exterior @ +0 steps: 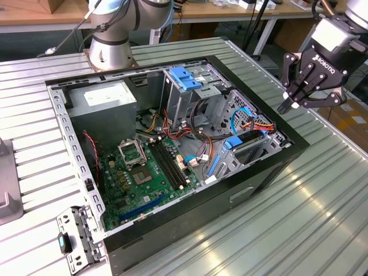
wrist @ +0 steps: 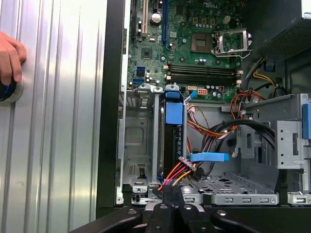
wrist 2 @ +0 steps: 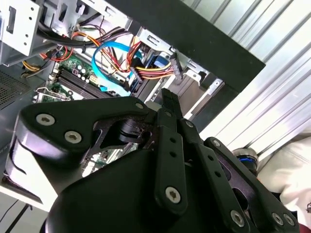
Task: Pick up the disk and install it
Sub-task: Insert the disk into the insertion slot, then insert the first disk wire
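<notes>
Arm: one robot arm, with its gripper hanging in the air off to the exterior view's right of the open computer case, above the metal table.

Fingers: close together at the tips, and nothing is between them.

Disk: the disk stands on its edge inside the case, down in a metal bay near the wall of the case closest to the gripper. Its blue carrier shows in the first wrist view, and also in the exterior view.

How far along: I think the job looks nearly done or done. The disk is in its bay and the gripper is away from it. Colored wires run to the end of the disk. I cannot tell if it is pushed all the way in.

Count: one arm, one gripper, one disk, one case, one green board, one blue latch piece at the far end.

Person: one hand rests on the table beside the case.
</notes>
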Tool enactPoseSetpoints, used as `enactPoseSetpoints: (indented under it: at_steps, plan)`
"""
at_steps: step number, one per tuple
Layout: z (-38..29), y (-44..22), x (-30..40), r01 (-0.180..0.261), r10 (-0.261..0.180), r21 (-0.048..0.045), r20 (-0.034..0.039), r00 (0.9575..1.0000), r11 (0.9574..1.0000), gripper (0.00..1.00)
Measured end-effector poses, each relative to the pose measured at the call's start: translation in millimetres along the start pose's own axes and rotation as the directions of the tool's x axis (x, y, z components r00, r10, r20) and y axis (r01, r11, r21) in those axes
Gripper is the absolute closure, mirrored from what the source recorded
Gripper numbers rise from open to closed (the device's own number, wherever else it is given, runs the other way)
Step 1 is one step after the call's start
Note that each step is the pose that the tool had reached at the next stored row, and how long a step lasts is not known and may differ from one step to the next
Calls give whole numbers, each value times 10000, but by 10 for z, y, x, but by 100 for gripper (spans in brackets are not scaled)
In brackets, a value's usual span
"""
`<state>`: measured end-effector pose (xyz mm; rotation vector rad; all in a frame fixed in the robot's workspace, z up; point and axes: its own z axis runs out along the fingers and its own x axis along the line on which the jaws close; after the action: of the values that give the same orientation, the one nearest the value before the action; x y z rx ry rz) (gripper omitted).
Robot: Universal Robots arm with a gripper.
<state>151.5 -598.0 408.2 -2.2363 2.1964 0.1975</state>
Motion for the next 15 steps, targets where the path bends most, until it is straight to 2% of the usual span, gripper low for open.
enactPoseSetpoints:
  at_steps: [5,12,13,14,15]
  plan:
    - [10,-89,2,-3,3,-34,1,10000,10000,90]
    - [10,-94,3,-4,4,-35,0,10000,10000,90]
    - [17,-95,3,50,-49,569,-15,10000,9984,90]
    - [17,-96,4,53,-52,591,-15,10000,9982,90]
    - [158,-35,30,74,-73,590,-17,10000,9982,90]
